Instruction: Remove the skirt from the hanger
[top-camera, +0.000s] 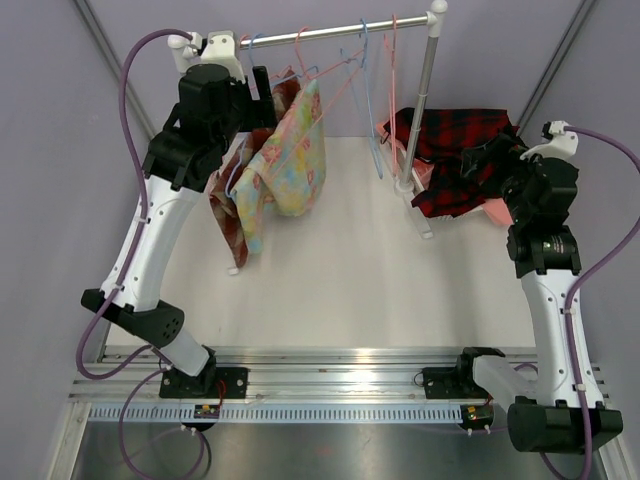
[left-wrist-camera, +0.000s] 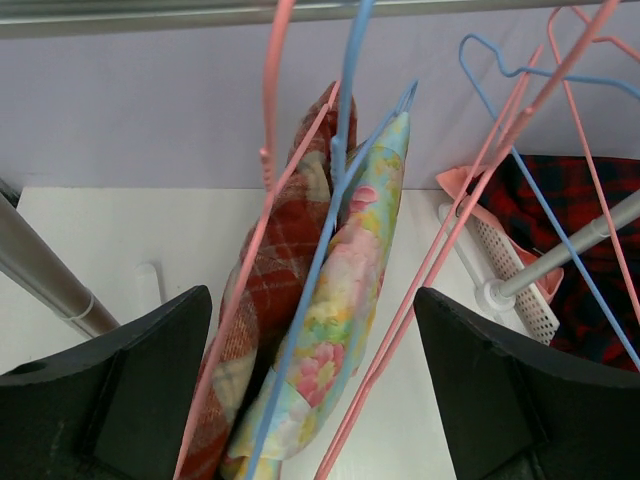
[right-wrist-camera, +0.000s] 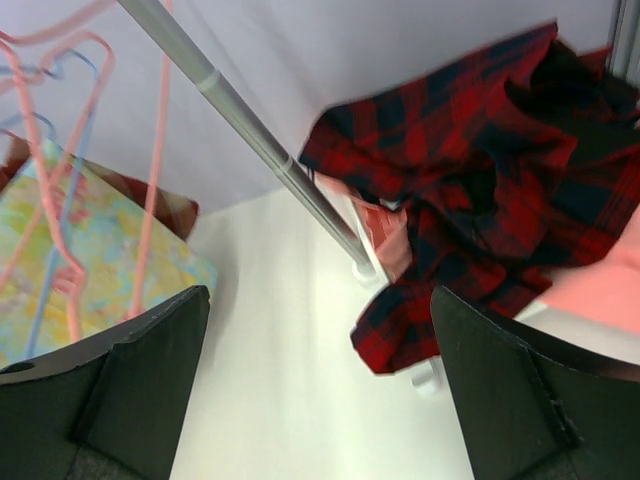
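The floral skirt (top-camera: 297, 160) is pastel, a pale yellow and light blue ground with pink blossoms, and it hangs on a blue hanger (left-wrist-camera: 338, 165). The plaid skirt (left-wrist-camera: 275, 290) is rust-red crossed with cream lines, on a pink hanger (left-wrist-camera: 268, 120). At the table's far right corner lies red tartan cloth (top-camera: 455, 150) with dark navy-black checks. The table (top-camera: 350, 290) is plain white and the rail (top-camera: 330, 33) is silver.

Skirts (top-camera: 292, 160) hung left, basket (left-wrist-camera: 508, 272) (heaped) right
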